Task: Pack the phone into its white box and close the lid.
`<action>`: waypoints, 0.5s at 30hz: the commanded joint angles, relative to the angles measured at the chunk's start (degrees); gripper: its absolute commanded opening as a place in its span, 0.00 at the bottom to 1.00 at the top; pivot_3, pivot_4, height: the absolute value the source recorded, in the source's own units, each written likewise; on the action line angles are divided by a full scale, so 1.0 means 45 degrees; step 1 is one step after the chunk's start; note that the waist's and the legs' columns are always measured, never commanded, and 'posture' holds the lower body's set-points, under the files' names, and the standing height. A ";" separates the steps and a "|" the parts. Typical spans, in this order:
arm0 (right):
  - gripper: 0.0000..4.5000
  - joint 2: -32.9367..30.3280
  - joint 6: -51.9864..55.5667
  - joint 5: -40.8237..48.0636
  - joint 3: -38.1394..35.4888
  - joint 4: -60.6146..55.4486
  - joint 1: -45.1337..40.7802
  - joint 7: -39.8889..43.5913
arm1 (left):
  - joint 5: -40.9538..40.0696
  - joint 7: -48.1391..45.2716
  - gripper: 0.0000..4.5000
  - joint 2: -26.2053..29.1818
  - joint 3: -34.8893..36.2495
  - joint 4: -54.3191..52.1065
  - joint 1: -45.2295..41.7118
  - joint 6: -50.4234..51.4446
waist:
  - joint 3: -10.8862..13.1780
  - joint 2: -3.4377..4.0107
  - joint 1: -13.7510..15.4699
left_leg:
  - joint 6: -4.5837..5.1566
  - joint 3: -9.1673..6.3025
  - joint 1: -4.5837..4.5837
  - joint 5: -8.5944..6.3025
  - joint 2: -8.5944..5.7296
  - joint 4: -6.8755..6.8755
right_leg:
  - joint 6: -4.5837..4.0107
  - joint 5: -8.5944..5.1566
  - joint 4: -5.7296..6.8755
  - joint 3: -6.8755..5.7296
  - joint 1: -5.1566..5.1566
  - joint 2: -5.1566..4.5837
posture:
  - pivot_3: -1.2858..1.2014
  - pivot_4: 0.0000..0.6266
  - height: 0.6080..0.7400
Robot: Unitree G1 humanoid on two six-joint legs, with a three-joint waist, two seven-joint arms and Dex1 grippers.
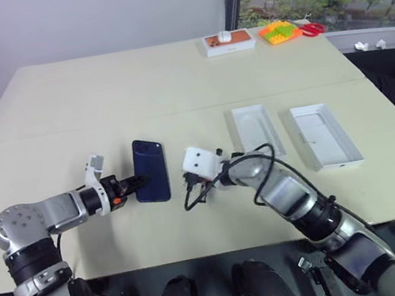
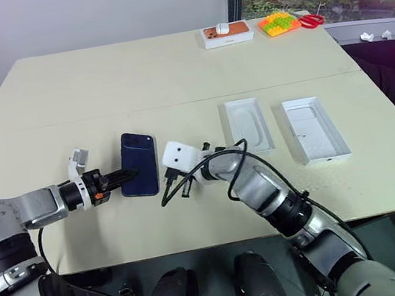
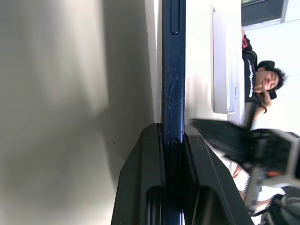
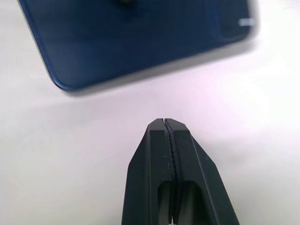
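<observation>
Left pincer (image 1: 140, 179) pinches the phone (image 1: 150, 169) by its edge above the bench (image 1: 137, 90); right pincer (image 4: 166, 123) pressed together just beside it.

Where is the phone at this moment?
In the left eye view the phone is held above the table left of centre, its left edge pinched by the left end effector, with the shut right end effector just to its right.

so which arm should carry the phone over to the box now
Left. The left gripper is already clamped on the phone's edge. The right gripper is shut on nothing beside the phone, though nearer the white box.
</observation>
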 commanded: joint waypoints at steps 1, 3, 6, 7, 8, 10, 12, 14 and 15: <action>0.00 -0.1067 0.0774 0.0626 -0.1119 -0.2531 0.0408 0.0568 | -0.0890 -0.0551 0.01 0.0141 0.0147 -0.0996 0.0105 0.0102 | 0.0002 -0.0001 0.0009 | 0.0000 -0.0002 -0.0005 0.0000 0.0000 -0.0002 | 0.0000 0.0000 -0.0003 -0.0001 -0.0005 0.0000 | 0.52 0.24 1.00; 0.00 -0.1921 0.1052 0.0910 -0.1705 -0.3342 0.0679 0.0863 | -0.1169 -0.0559 0.01 0.0052 0.0194 -0.1115 0.0089 0.0102 | 0.0009 -0.0008 0.0024 | 0.0000 -0.0004 -0.0011 0.0000 0.0000 -0.0003 | 0.0000 0.0000 -0.0010 -0.0004 -0.0007 0.0000 | 0.52 0.24 1.00; 0.00 -0.3347 0.1326 0.1434 -0.2761 -0.4089 0.1072 0.1444 | -0.1558 -0.0405 0.01 -0.0086 0.0067 -0.1236 0.0019 0.0102 | 0.0016 -0.0017 0.0045 | 0.0000 -0.0005 -0.0013 0.0000 -0.0001 -0.0001 | 0.0000 0.0000 -0.0019 -0.0006 -0.0003 0.0001 | 0.52 0.24 1.00; 0.00 -0.3627 0.1378 0.1590 -0.2941 -0.4180 0.1145 0.1556 | -0.1620 -0.0335 0.01 -0.0110 0.0018 -0.1263 0.0009 0.0102 | 0.0019 -0.0019 0.0041 | 0.0001 -0.0005 -0.0013 -0.0001 -0.0002 0.0001 | 0.0000 0.0000 -0.0022 -0.0006 -0.0001 0.0001 | 0.52 0.24 1.00; 0.00 -0.4116 0.1380 0.1803 -0.3216 -0.4265 0.1293 0.1837 | -0.1714 -0.0260 0.01 -0.0197 -0.0031 -0.1280 -0.0047 0.0102 | 0.0020 -0.0021 0.0041 | 0.0001 -0.0004 -0.0014 -0.0001 -0.0003 0.0000 | 0.0000 -0.0001 -0.0027 -0.0006 0.0000 0.0001 | 0.52 0.24 1.00; 0.12 -0.5573 0.0796 0.2139 -0.3937 -0.4107 0.1991 0.2755 | -0.1935 -0.0201 0.00 -0.0525 -0.0337 -0.1533 -0.0240 0.0102 | 0.0025 -0.0028 0.0081 | 0.0003 -0.0005 -0.0015 -0.0002 -0.0003 0.0000 | 0.0001 -0.0001 -0.0034 -0.0006 0.0002 0.0004 | 0.52 0.24 1.00; 0.30 -0.6882 -0.0540 0.1921 -0.4337 -0.3502 0.2702 0.3210 | -0.2046 -0.0178 0.00 -0.0864 -0.0733 -0.1864 -0.0417 0.0101 | 0.0049 -0.0056 0.0257 | 0.0007 -0.0011 -0.0025 -0.0003 -0.0005 -0.0002 | 0.0003 -0.0003 -0.0052 -0.0016 0.0006 0.0006 | 0.52 0.24 1.00; 0.52 -0.7159 -0.1003 0.2149 -0.4546 -0.3088 0.2902 0.3248 | -0.2189 -0.0142 0.00 -0.1009 -0.0843 -0.1981 -0.0456 0.0101 | 0.0070 -0.0085 0.0236 | 0.0015 -0.0003 -0.0026 -0.0008 -0.0006 -0.0001 | 0.0004 -0.0003 -0.0070 -0.0012 0.0013 0.0009 | 0.52 0.24 1.00; 0.62 -0.7298 -0.1358 0.2127 -0.4566 -0.2683 0.2999 0.3297 | -0.2219 -0.0108 0.00 -0.1105 -0.0974 -0.2073 -0.0463 0.0101 | 0.0076 -0.0089 0.0183 | 0.0016 0.0007 -0.0024 -0.0008 -0.0004 0.0000 | 0.0003 -0.0003 -0.0070 -0.0004 0.0012 0.0010 | 0.52 0.24 1.00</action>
